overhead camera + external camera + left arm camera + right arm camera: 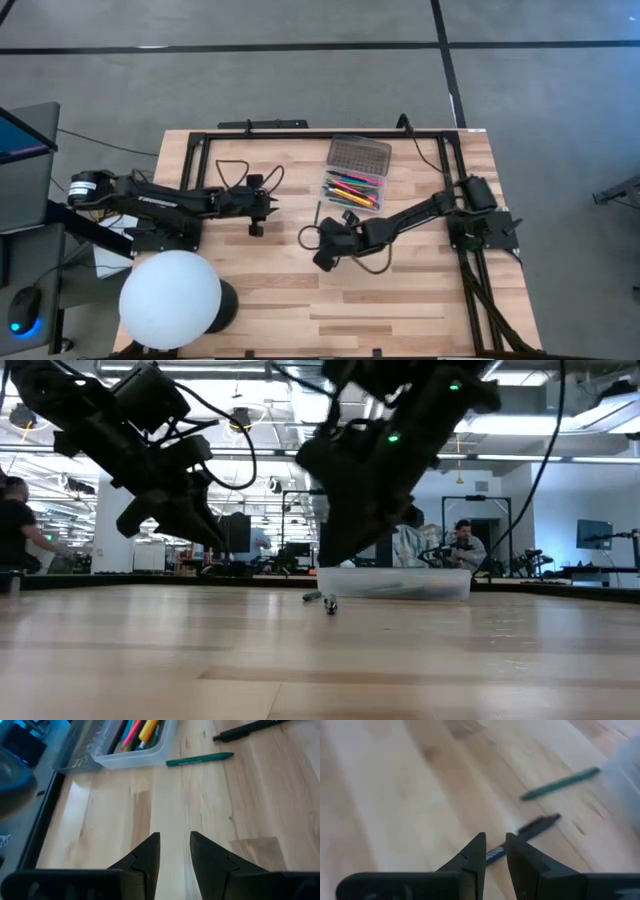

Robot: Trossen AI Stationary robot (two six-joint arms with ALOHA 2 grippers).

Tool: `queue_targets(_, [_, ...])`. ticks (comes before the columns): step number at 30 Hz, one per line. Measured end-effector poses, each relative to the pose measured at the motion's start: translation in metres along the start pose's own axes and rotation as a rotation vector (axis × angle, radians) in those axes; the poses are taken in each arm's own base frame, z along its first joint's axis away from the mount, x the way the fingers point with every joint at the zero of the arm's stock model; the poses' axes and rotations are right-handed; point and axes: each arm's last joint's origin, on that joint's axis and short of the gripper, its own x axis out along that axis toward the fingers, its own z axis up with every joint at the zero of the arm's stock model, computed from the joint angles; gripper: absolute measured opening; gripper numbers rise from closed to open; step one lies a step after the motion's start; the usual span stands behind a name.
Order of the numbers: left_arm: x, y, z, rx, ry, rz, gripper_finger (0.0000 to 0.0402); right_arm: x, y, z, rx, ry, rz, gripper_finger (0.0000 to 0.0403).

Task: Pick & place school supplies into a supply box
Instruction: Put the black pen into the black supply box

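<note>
Your right gripper [494, 851] hung low with fingers narrowly apart, gripping nothing; the black pen [527, 837] lay on the table just beyond the tips, the green pen [560, 783] farther on. Your left gripper [175, 849] waited, fingers also apart. The high and left wrist views showed the supply box [355, 172] open, pens inside.

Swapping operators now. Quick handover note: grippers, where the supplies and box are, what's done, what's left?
Left gripper: slightly open, empty, hovering over bare table left of the supply box.
Right gripper: narrowly open, empty, right above the black pen.
Done: box open, lid at its far end, coloured pens and markers inside.
Left: black pen and green pen lie on the table beside the box.
</note>
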Motion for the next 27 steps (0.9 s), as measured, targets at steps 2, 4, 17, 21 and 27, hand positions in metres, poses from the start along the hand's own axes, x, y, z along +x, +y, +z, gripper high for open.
queue_targets(2, [-0.002,0.001,0.0,-0.003,-0.013,0.005,0.0102,0.001,0.002,0.002,0.013,0.029,-0.057,0.0067])
queue_targets(4, [-0.003,0.001,0.001,-0.006,-0.023,0.009,0.0102,0.004,0.009,0.007,0.037,0.021,-0.069,0.0067])
queue_targets(17, [-0.003,0.002,0.003,-0.012,-0.04,0.002,0.0102,0.006,0.008,0.003,0.096,0.092,-0.128,0.0067])
queue_targets(21, [-0.003,0.002,0.003,-0.012,-0.042,0.0,0.0102,0.005,0.007,0.002,0.082,0.102,-0.135,0.0067])
queue_targets(27, [-0.003,0.001,0.003,-0.018,-0.043,-0.002,0.0102,0.005,0.007,0.002,0.081,0.102,-0.131,0.0068])
